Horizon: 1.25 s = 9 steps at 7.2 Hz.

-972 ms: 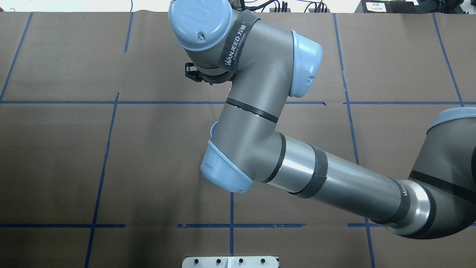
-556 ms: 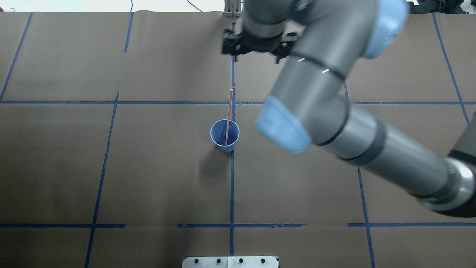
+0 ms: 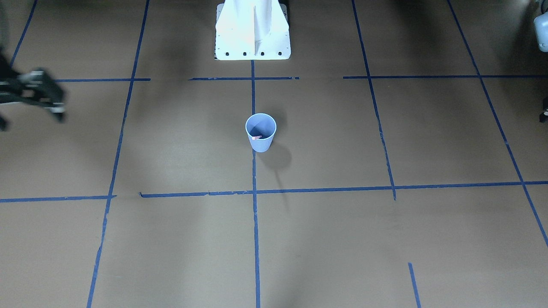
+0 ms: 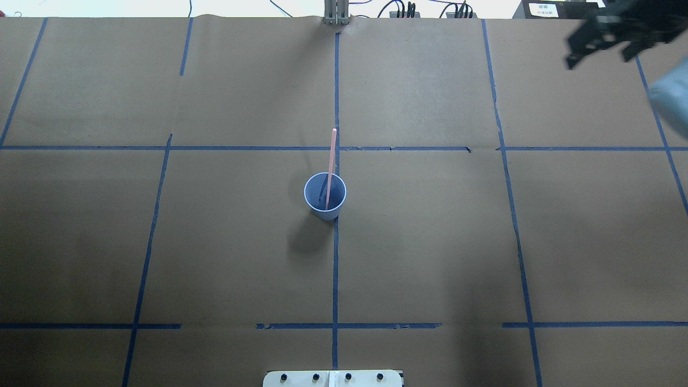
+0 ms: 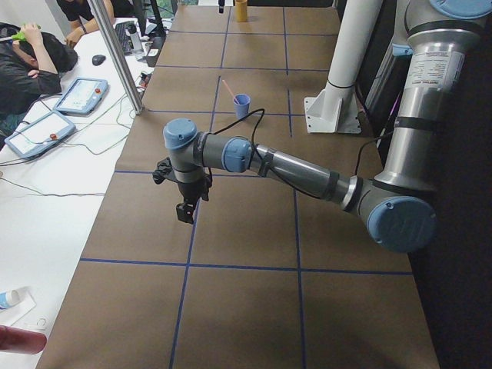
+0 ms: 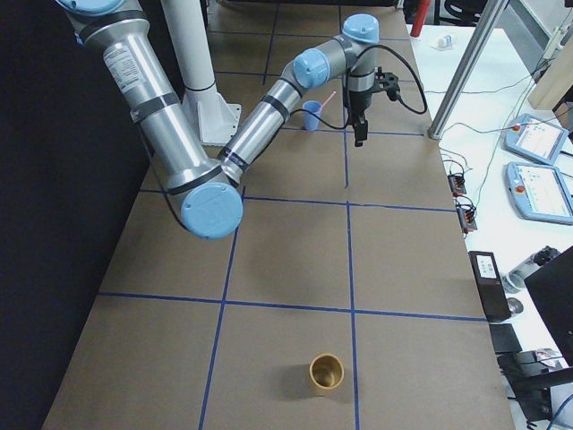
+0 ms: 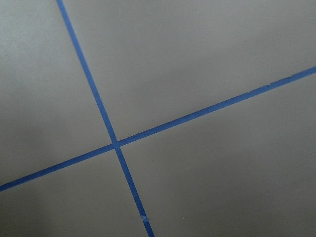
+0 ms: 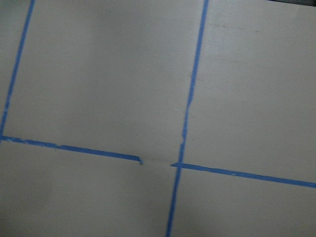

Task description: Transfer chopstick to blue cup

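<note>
The blue cup [image 4: 325, 198] stands upright at the table's middle, on the central tape line. It also shows in the front view [image 3: 260, 133] and both side views [image 5: 242, 104] [image 6: 312, 115]. One thin pink chopstick [image 4: 332, 158] stands in it, leaning on the far rim; only its tip [image 3: 257, 137] shows from the front. My right gripper [image 4: 598, 58] is blurred at the far right corner, well away from the cup, fingers apart and empty; it also shows at the front view's left edge [image 3: 31, 119]. My left gripper [image 5: 184, 209] hangs above the table's left end; it is open and empty.
A brown cup [image 6: 326, 372] stands near the table's right end, also in the left view [image 5: 241, 9]. The white robot base [image 3: 252, 34] sits at the near edge. A metal pole [image 5: 115, 54] and operators' tablets lie past the far side.
The right arm, which covered the cup a second ago, has swung up and off to the far right. The cup and the chopstick in it have stayed put.
</note>
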Motion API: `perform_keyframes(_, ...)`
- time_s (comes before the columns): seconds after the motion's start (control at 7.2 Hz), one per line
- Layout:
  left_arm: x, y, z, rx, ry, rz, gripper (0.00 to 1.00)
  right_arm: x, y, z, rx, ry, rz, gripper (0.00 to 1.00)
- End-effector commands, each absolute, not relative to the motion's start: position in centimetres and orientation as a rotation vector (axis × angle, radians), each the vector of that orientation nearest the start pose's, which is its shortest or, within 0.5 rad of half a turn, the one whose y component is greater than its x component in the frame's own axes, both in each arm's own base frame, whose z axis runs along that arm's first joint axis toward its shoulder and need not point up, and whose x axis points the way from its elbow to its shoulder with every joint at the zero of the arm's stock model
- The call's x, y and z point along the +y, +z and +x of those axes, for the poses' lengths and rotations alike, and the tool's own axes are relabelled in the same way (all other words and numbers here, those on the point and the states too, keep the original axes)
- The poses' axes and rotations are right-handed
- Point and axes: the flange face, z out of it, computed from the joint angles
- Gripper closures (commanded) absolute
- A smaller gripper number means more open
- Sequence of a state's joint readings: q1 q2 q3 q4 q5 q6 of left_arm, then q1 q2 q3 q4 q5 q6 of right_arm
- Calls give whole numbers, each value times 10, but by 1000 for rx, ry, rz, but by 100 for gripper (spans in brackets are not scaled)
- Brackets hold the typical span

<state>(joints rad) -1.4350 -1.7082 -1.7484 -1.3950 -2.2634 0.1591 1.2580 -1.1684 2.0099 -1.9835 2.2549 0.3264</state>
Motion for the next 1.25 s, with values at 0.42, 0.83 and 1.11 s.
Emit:
perform_keyframes(0.42,-538,545,-7,709,313,117,0,-482,620,44,-844,-195,226,0)
perform_keyframes(0.83,-508,589,-33,714,253,49,0,-482,644,54,-786,-141,180,0)
perform_keyframes(1.11,-504,630,-58,734,174,-10,0,-474,643,58,-893,-85,130,0)
